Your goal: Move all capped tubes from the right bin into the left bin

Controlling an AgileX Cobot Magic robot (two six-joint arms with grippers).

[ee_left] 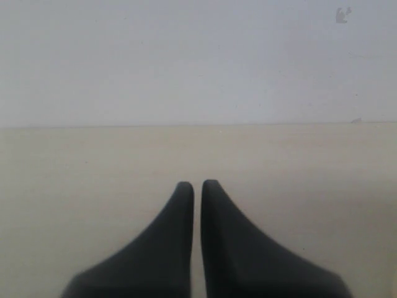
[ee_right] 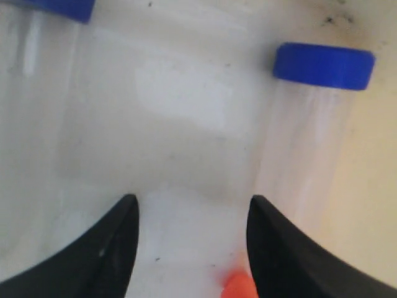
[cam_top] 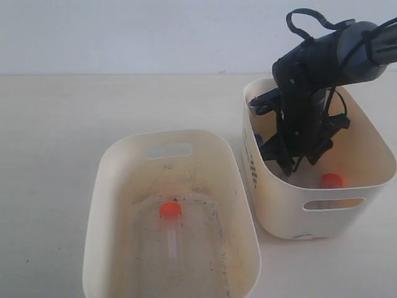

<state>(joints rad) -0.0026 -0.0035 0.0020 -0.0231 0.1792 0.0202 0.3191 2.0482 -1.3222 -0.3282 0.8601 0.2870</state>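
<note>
Pale tabletop (cam_top: 56, 124) and a bare white wall (cam_top: 124, 31) frame a sorting job roughly a quarter done. One orange-capped tube (cam_top: 170, 226) already lies on the grimy, speckled floor of the left bin (cam_top: 124, 161). Three capped tubes are yet to cross from the right bin (cam_top: 279, 211), where the right arm reaches down inside.

Seen from that arm's wrist, the right gripper (ee_right: 192, 202) hovers low over the bin floor. Its fingers are spread and nothing sits between them but bare white plastic. A blue-capped tube (ee_right: 310, 124) lies just beside one finger. Another blue-capped tube (ee_right: 37, 62) lies off to the other side. The cap of a second orange-capped tube (cam_top: 330, 181) peeks in near the first finger's base.

The step in hand appears to be the approach for the next pick, with no tube yet gripped. Which tube is the target cannot be told for certain, since the gap lines up with none of them. The next move likely calls for a sideways shift, so the fingers straddle one tube's body across its width. A firm close and a straight lift over the rim would follow.

The left gripper (ee_left: 197, 186) hangs over bare table, fingers pressed almost together on nothing. It is out of the exterior view.
</note>
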